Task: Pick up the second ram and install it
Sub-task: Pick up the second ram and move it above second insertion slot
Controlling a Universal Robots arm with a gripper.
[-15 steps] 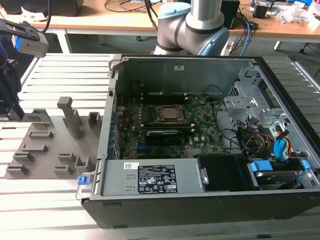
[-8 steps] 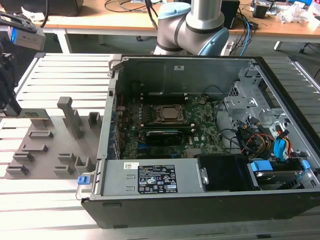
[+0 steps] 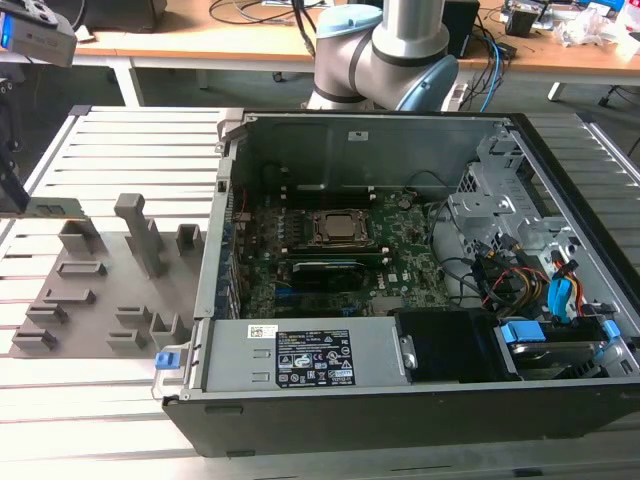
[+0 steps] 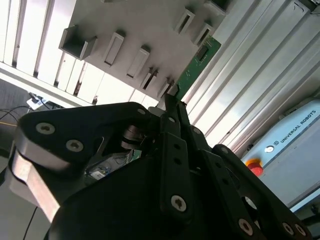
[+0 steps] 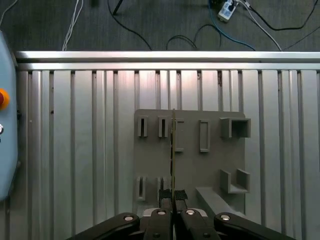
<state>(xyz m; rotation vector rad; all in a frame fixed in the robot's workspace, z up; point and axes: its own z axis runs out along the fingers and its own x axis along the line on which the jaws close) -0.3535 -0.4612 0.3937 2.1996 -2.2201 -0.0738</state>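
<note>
Gripper point(image 5: 173, 196): the black jaws are pressed together on the second ram point(image 5: 173, 150), pinching it at one end. In the first wrist view the ram shows edge-on as a thin line running out from the fingertips. In the second wrist view the gripper point(image 4: 172, 97) grips the same green strip point(image 4: 197, 62), with the flat face and a small dark chip visible near the far end.

Ram location: over the grey fixture plate point(image 5: 192, 160), lined up w/ the plate's rows of slot blocks point(image 5: 204, 136) and between two of them. Cannot tell whether the lower edge touches the plate or hangs clear of it. The far end reaches approx. to the plate's edge, where the bare slats begin.

Fixture plate point(image 3: 100, 310): lies flat on the slatted aluminium surface point(image 3: 130, 140), toward the surface's edge at the exterior view's left, just beside the computer case point(image 3: 400, 420).

Case: open, side panel off. The motherboard point(image 3: 410, 250) is exposed, w/ the processor socket point(image 3: 340, 228) near its middle.

Other: a pale-blue housing point(image 4: 290, 145) w/ a red-orange button point(image 4: 252, 167) sits at the surface's edge, well apart from the plate.
</note>
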